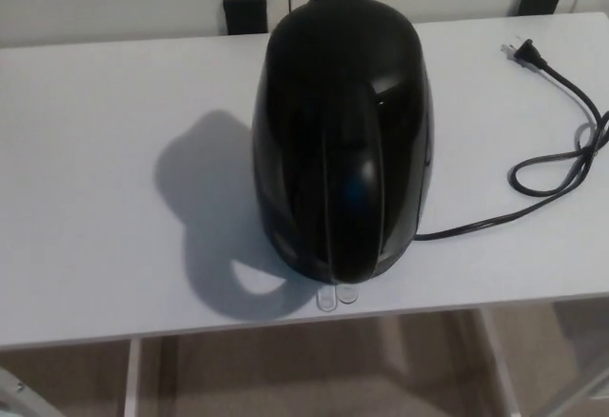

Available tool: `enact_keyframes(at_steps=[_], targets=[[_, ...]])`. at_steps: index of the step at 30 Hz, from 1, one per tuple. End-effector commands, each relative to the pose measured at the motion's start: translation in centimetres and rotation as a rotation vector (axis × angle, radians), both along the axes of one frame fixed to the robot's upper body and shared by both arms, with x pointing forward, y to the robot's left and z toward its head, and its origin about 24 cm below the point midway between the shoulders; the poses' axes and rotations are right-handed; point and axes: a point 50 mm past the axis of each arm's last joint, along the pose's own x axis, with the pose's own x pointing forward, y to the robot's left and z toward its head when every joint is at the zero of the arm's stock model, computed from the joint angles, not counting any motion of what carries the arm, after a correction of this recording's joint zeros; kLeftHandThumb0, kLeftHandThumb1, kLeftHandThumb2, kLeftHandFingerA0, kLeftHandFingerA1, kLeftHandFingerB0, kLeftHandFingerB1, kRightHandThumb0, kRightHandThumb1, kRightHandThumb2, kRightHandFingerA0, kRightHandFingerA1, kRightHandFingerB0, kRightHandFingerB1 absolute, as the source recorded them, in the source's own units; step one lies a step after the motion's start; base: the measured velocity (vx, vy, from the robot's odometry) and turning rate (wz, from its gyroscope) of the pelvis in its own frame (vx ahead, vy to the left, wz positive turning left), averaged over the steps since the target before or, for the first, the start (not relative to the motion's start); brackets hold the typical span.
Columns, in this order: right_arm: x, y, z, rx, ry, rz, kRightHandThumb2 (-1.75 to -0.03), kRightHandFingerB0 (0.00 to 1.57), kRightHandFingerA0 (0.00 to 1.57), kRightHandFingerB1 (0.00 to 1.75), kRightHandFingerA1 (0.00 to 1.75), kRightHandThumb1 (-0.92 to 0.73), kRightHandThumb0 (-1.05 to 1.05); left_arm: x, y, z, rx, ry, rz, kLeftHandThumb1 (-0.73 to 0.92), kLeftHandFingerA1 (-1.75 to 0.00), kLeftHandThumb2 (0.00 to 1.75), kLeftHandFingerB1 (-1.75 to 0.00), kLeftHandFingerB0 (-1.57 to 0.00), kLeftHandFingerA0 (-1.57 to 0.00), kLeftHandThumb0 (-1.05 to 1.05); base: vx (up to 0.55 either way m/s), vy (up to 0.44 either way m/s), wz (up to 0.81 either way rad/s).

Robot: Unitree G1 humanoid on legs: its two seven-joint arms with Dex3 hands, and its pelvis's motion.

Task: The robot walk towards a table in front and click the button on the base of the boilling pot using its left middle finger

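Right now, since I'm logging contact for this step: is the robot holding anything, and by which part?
Nothing is held. Neither hand shows; the kettle stands alone on the table, cord unplugged beside it.

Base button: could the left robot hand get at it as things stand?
Probably yes. The clear button pokes out under the kettle at the table's near edge, nothing blocking it; the hand isn't in view.
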Motion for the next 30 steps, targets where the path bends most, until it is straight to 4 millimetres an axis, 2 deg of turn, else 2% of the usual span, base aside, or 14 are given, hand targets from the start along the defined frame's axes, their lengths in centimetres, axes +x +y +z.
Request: enact_keyframes(at_steps=[1, 2, 4, 9, 10, 12, 13, 14, 19, 20, 21, 22, 27, 30], targets=[[0.0, -0.4, 0.1, -0.011, 0.012, 0.004, -0.55, 0.47, 0.66, 0.40, 0.45, -0.50, -0.25, -0.2, 0.1, 0.1, 0.022, 0.003, -0.016, 0.50, -0.37, 0.56, -0.31, -0.31, -0.43, -0.38, 0.00, 0.000, 0.00], [0.1, -0.4, 0.2, -0.012, 0.012, 0.009, -0.55, 0.47, 0.65, 0.40, 0.45, -0.50, -0.25, -0.3, 0.0, 0.1, 0.012, 0.000, -0.008, 0.40, -0.45, 0.67, -0.40, -0.27, -0.38, -0.45, 0.00, 0.000, 0.00], [0.1, -0.4, 0.2, -0.013, 0.012, 0.015, -0.55, 0.47, 0.65, 0.40, 0.45, -0.50, -0.25, -0.3, -0.2, 0.1, -0.003, -0.006, -0.004, 0.51, -0.36, 0.56, -0.31, -0.32, -0.44, -0.40, 0.00, 0.000, 0.00], [1.5, -0.9, 0.8, -0.034, 0.005, 0.030, -0.55, 0.46, 0.64, 0.39, 0.44, -0.51, -0.27, -0.2, -5.1, 1.1, -0.091, -0.115, -0.178, 0.59, -0.34, 0.58, -0.31, -0.32, -0.42, -0.48, 0.00, 0.000, 0.00], [1.7, -0.8, 0.9, -0.035, 0.003, 0.033, -0.55, 0.46, 0.63, 0.39, 0.44, -0.51, -0.27, -0.2, -6.2, 1.5, -0.128, -0.126, -0.246, 0.50, -0.46, 0.78, -0.41, -0.24, -0.34, -0.59, 0.00, 0.000, 0.00], [1.4, -0.7, 0.7, -0.034, 0.007, 0.038, -0.55, 0.47, 0.62, 0.39, 0.44, -0.50, -0.26, -1.0, -8.5, 2.1, -0.218, -0.104, -0.339, 0.50, -0.44, 0.78, -0.41, -0.25, -0.32, -0.60, 0.00, 0.000, 0.00], [1.3, -0.6, 0.6, -0.039, 0.007, 0.043, -0.55, 0.47, 0.63, 0.40, 0.44, -0.50, -0.26, -1.4, -9.6, 2.6, -0.258, -0.107, -0.381, 0.61, -0.34, 0.59, -0.31, -0.31, -0.39, -0.57, 0.00, 0.000, 0.00], [1.2, -0.6, 0.6, -0.031, 0.000, 0.034, -0.55, 0.47, 0.62, 0.41, 0.45, -0.50, -0.24, -1.6, -10.6, 3.0, -0.279, -0.109, -0.425, 0.62, -0.34, 0.59, -0.31, -0.32, -0.39, -0.56, 0.00, 0.000, 0.00], [1.7, -0.4, 0.7, -0.023, -0.007, 0.024, -0.55, 0.47, 0.64, 0.40, 0.45, -0.50, -0.25, -1.6, -14.9, 5.8, -0.408, -0.137, -0.620, 0.64, -0.33, 0.59, -0.31, -0.31, -0.37, -0.56, 0.00, 0.000, 0.00], [1.8, -0.5, 0.8, -0.026, -0.014, 0.029, -0.55, 0.49, 0.64, 0.41, 0.45, -0.50, -0.25, -1.7, -16.2, 6.9, -0.419, -0.154, -0.698, 0.64, -0.33, 0.62, -0.31, -0.29, -0.37, -0.64, 0.00, 0.000, 0.00], [2.3, -0.5, 1.0, -0.024, -0.025, 0.028, -0.55, 0.48, 0.65, 0.41, 0.46, -0.50, -0.26, -1.4, -17.1, 7.9, -0.411, -0.181, -0.764, 0.53, -0.52, 0.93, -0.42, -0.16, -0.34, -0.60, 0.00, 0.000, 0.00], [2.3, -0.5, 1.0, -0.023, -0.026, 0.026, -0.55, 0.49, 0.66, 0.41, 0.45, -0.50, -0.25, -1.5, -17.4, 8.4, -0.417, -0.186, -0.788, 0.73, -0.33, 0.63, -0.31, -0.30, -0.37, -0.67, 0.00, 0.000, 0.00], [2.4, -0.8, 1.1, -0.010, -0.018, 0.003, -0.55, 0.46, 0.63, 0.40, 0.44, -0.50, -0.24, -1.8, -19.9, 11.8, -0.454, -0.289, -0.953, 0.86, -0.32, 0.67, -0.30, -0.30, -0.31, -0.73, 0.00, 0.000, 0.00], [2.3, -0.8, 1.2, -0.024, -0.019, 0.017, -0.55, 0.46, 0.61, 0.39, 0.43, -0.51, -0.26, -1.7, -20.9, 14.1, -0.378, -0.441, -1.119, 0.92, -0.32, 0.70, -0.30, -0.26, -0.27, -0.75, 0.00, 0.000, 0.00]])
